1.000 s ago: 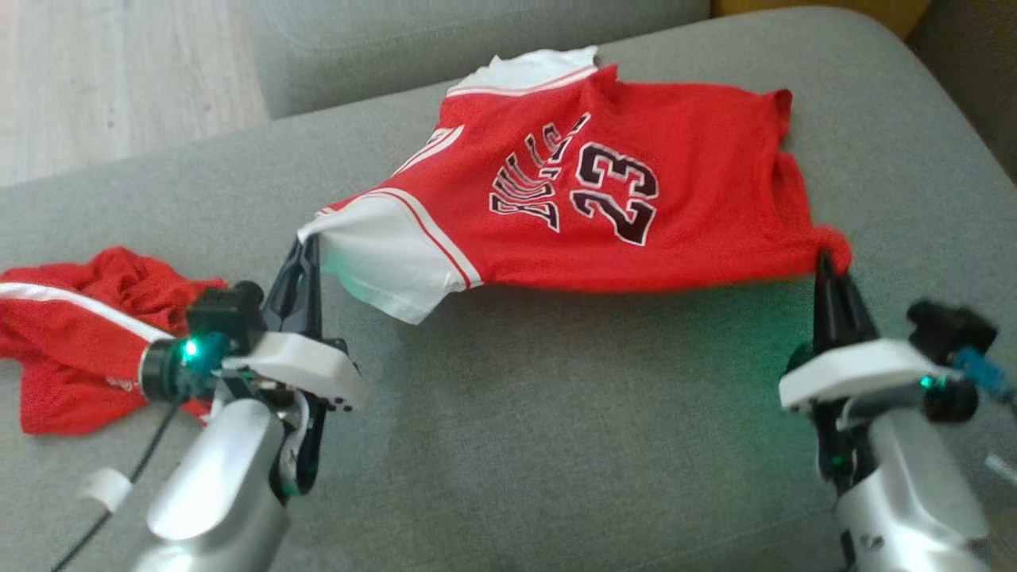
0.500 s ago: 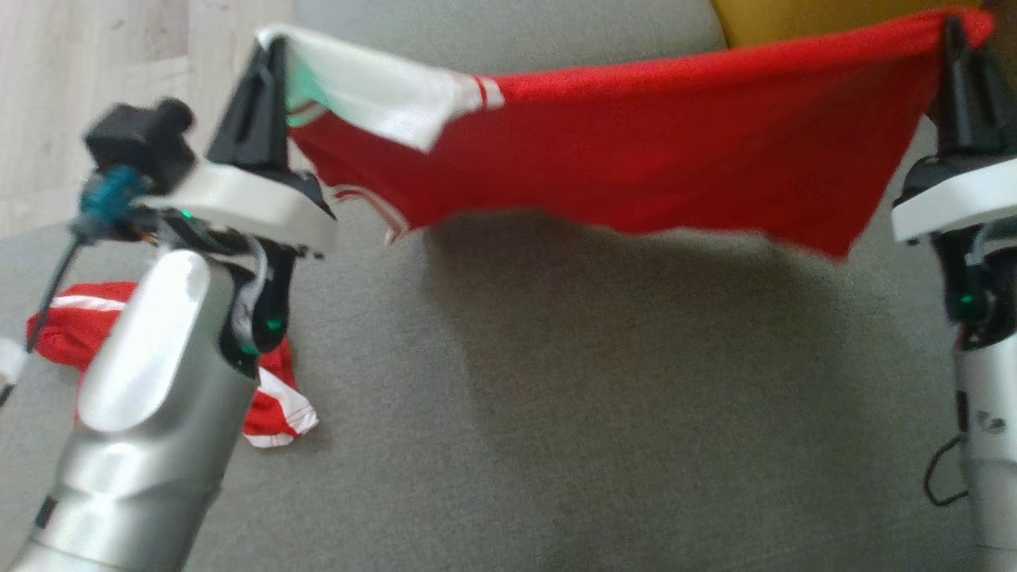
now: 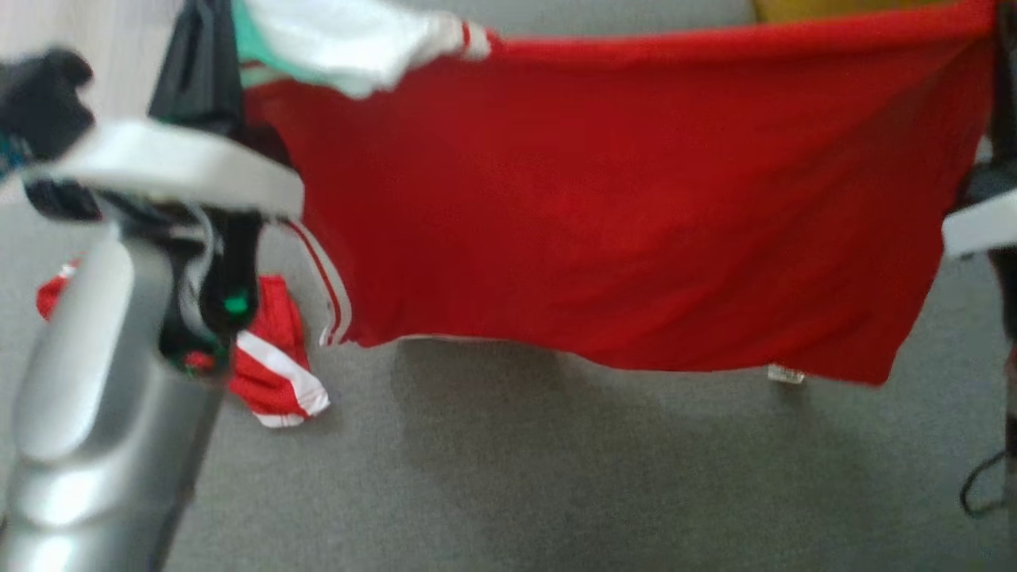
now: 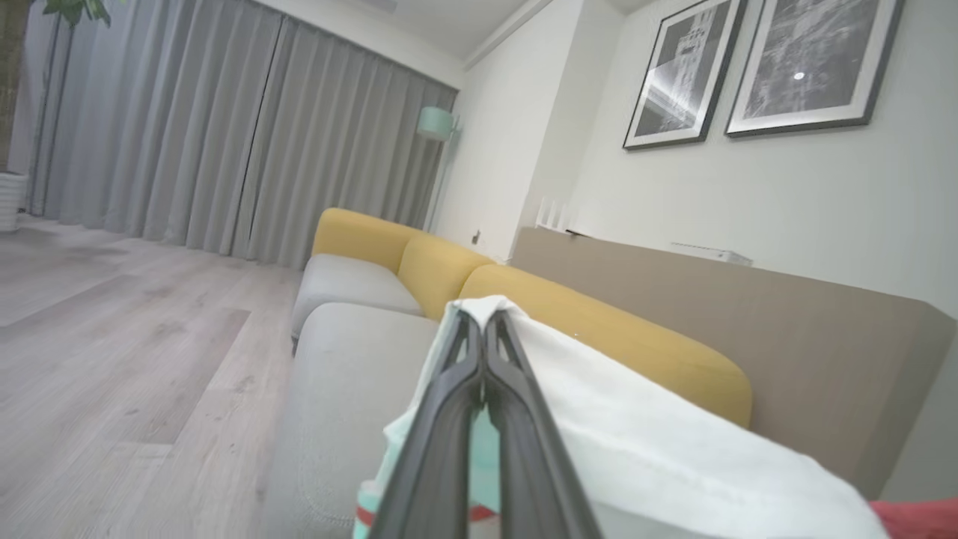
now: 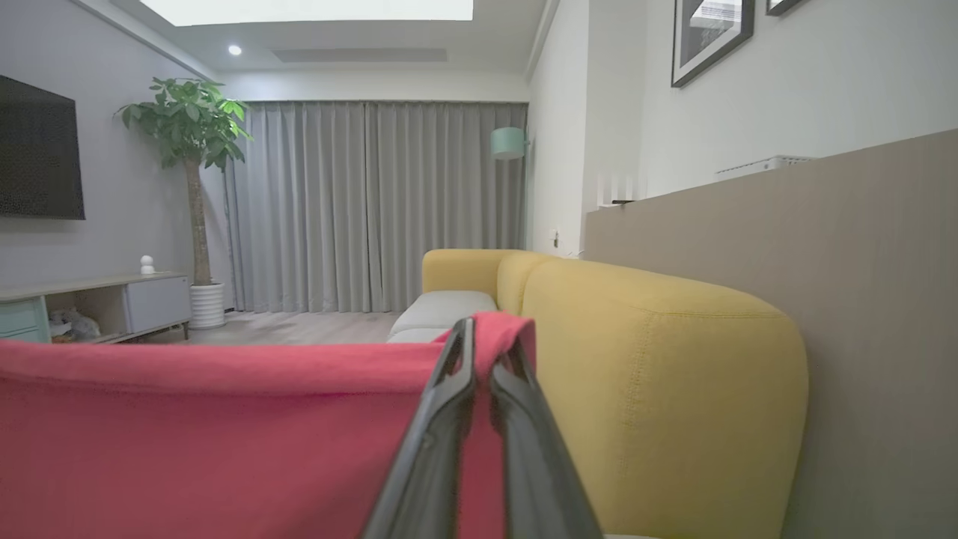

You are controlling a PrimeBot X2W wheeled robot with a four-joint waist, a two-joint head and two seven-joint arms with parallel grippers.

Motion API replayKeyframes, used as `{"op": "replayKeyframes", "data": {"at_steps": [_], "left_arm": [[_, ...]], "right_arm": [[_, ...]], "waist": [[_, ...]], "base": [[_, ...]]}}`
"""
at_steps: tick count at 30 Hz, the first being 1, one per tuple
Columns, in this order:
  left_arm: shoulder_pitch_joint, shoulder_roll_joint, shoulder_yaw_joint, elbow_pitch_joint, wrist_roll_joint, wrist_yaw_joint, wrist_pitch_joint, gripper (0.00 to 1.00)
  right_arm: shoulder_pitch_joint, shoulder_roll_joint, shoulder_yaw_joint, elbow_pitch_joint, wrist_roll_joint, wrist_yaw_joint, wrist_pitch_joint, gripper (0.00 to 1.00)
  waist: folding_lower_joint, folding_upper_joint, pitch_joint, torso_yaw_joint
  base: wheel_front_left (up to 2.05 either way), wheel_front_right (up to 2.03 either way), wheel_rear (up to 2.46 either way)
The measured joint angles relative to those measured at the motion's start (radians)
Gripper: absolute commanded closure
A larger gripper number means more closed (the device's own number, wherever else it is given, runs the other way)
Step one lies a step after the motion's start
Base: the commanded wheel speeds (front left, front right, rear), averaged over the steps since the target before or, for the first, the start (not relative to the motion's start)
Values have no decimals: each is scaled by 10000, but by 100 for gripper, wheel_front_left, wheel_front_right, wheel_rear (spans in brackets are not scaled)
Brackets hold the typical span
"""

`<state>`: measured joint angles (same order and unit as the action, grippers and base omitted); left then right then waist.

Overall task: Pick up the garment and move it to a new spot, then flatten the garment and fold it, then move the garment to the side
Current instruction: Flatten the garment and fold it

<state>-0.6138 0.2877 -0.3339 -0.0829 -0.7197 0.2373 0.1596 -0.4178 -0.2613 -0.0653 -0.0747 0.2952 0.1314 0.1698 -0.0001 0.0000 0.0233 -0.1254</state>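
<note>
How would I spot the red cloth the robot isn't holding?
Find the grey fabric sofa seat. At its left, beside the silver forearm, lies a crumpled red garment with white stripes. Unlike the large red jersey stretched in mid-air, it sits bunched on the cushion.

Robot body, seen from head and wrist cameras. The silver-grey, rounded metallic casing of the left forearm (image 3: 103,413) carries bright highlights and turns dark at the joint, where a small green indicator light (image 3: 235,304) glows. It bears a flat white wrist plate with rounded edges (image 3: 175,171) and a black, blocky camera housing (image 3: 40,99), which is blurred. The left gripper (image 4: 483,329) has two long, smooth, dark grey fingers, broad at the base and tapering to thin tips; the right gripper (image 5: 479,340) is of the same make. On the right arm are a second white plate (image 3: 981,226) and a thin black looped cable (image 3: 981,488).
</note>
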Motion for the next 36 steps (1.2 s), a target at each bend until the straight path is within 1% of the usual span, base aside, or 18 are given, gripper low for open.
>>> {"op": "replayKeyframes", "data": {"at_steps": [2,4,6,9,12,15,18,20,22,24,28,32,36], "left_arm": [[-589,4,25,389,-71,-35,347,100],[-1523,10,21,1045,-150,-201,658,100],[-2689,25,35,1891,-109,-380,767,100],[-4615,36,44,3448,188,-681,644,100],[-6406,-4,61,5083,606,-949,13,100],[-7969,-176,219,6497,907,-1014,-905,100],[-9147,-433,257,7517,1145,-1235,-1837,100],[-9606,-596,245,8073,1243,-1455,-2336,100],[-9748,-777,211,8606,1239,-1793,-2677,100],[-9729,-924,127,9127,1237,-2073,-2901,100],[-9403,-1139,-134,9921,1243,-2397,-3304,100],[-8212,-1191,-550,10506,1494,-2617,-3599,100],[-6677,-1360,-989,10899,1507,-2964,-3649,100]], "right_arm": [[-484,0,-10,157,194,0,146,100],[-1289,-107,102,616,228,0,240,100],[-2367,-293,336,1285,238,0,240,100],[-4345,-385,721,2690,359,0,12,100],[-6255,-570,1166,4253,261,0,-608,100],[-7977,-648,1375,5779,-56,0,-1620,100],[-9194,-640,1453,7018,-303,0,-2638,100],[-9583,-639,1601,7710,-426,0,-3206,100],[-9647,-621,1770,8378,-441,0,-3605,100],[-9611,-621,1944,8982,-347,0,-3785,100],[-9206,-692,2677,9775,-77,0,-3917,100],[-8172,-761,3532,10523,558,0,-3812,100],[-7233,-1141,4368,10947,1195,0,-3281,100]], "waist": [[2,0,333,21],[3,0,748,37],[3,0,1232,46],[5,0,2040,64],[7,-1,2829,109],[8,-1,3530,184],[7,-1,4062,305],[6,-1,4293,414],[4,-1,4431,553],[3,-1,4528,673],[3,-1,4643,896],[1,-1,4479,1079],[1,-1,4157,1242]], "base": [[0,0,0],[0,0,0],[0,0,0],[0,0,0],[0,0,0],[0,0,0],[0,0,0],[0,0,0],[0,0,0],[0,0,0],[0,0,0],[0,0,0],[0,0,0]]}}
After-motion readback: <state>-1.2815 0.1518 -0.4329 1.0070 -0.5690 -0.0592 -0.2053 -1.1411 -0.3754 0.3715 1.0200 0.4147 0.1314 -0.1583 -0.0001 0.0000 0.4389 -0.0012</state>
